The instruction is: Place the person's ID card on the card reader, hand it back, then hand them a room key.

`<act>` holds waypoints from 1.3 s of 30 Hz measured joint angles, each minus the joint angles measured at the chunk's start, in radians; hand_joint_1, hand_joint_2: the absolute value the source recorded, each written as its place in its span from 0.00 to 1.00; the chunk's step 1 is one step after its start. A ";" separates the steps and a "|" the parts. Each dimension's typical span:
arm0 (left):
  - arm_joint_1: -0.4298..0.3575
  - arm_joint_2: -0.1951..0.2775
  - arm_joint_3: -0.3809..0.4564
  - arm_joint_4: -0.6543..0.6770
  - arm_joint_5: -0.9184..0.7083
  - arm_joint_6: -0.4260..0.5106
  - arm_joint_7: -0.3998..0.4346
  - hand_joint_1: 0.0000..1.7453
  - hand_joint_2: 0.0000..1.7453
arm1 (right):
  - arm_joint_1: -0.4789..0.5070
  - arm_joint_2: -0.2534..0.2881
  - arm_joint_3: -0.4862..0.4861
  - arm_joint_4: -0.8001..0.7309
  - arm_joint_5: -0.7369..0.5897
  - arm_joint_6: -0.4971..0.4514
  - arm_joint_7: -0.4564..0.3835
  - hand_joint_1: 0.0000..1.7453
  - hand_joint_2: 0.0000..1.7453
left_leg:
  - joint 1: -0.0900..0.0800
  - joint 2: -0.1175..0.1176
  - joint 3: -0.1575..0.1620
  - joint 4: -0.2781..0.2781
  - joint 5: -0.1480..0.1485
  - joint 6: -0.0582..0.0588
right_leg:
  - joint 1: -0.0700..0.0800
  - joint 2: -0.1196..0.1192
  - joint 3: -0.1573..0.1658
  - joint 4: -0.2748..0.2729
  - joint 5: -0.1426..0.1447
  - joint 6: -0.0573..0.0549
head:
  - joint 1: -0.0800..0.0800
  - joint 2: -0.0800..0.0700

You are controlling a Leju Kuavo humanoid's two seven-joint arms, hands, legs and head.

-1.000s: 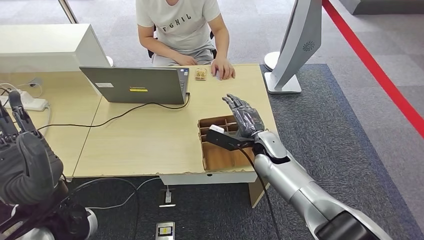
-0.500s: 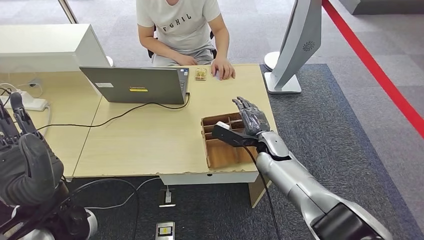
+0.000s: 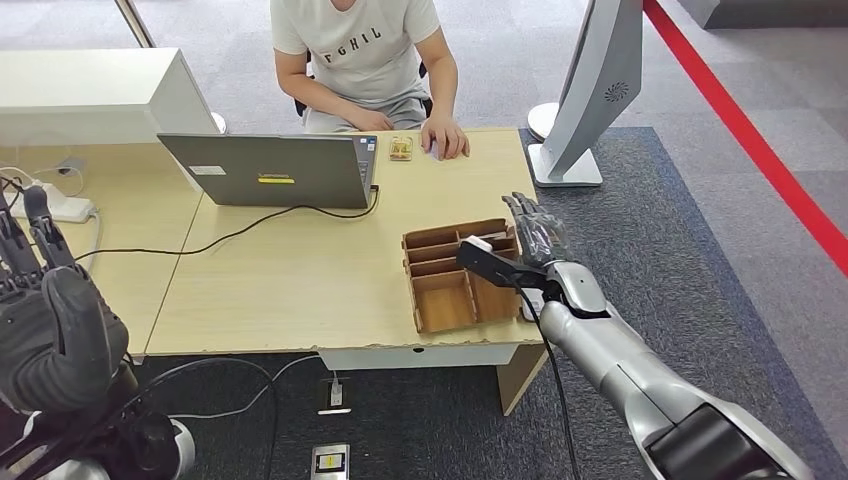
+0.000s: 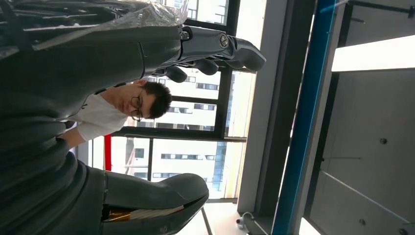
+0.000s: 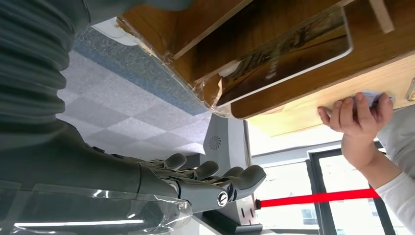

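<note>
My right hand hovers with fingers spread at the right end of a wooden compartment box near the table's front edge, holding nothing. In the right wrist view a glossy printed card lies in the box. Across the table a seated person rests a hand on a pale card, beside a small tan device. My left hand is raised at the lower left, off the table, fingers up and apart, with nothing in it.
An open grey laptop stands left of centre, its black cable running across the table. A white power strip lies at the far left. A white display stand rises off the table's right end.
My right hand has swung right, from above the box to its right end, uncovering the compartments. The left hand and the person have stayed put.
</note>
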 joint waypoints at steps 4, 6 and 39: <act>0.000 0.000 0.000 0.000 0.004 0.000 0.000 0.00 1.00 | 0.000 -0.011 -0.001 -0.002 -0.005 0.000 0.000 0.00 1.00 | 0.000 0.000 0.000 0.000 0.000 0.000 | 0.000 0.000 0.000 0.000 0.000 0.000 | 0.000 0.000; 0.000 0.001 0.000 0.000 0.006 0.000 0.000 0.00 1.00 | 0.001 -0.016 -0.001 -0.004 -0.013 -0.001 -0.001 0.00 1.00 | 0.000 0.000 0.000 0.000 0.000 0.000 | 0.000 0.000 0.000 0.000 0.000 0.000 | 0.000 0.000; 0.001 0.005 0.002 0.000 0.024 0.000 -0.026 0.00 1.00 | 0.069 -0.118 0.008 -0.332 -0.093 0.113 0.041 0.11 1.00 | 0.000 0.000 0.000 0.000 0.000 0.000 | 0.000 0.000 0.000 0.000 0.000 0.000 | 0.000 0.000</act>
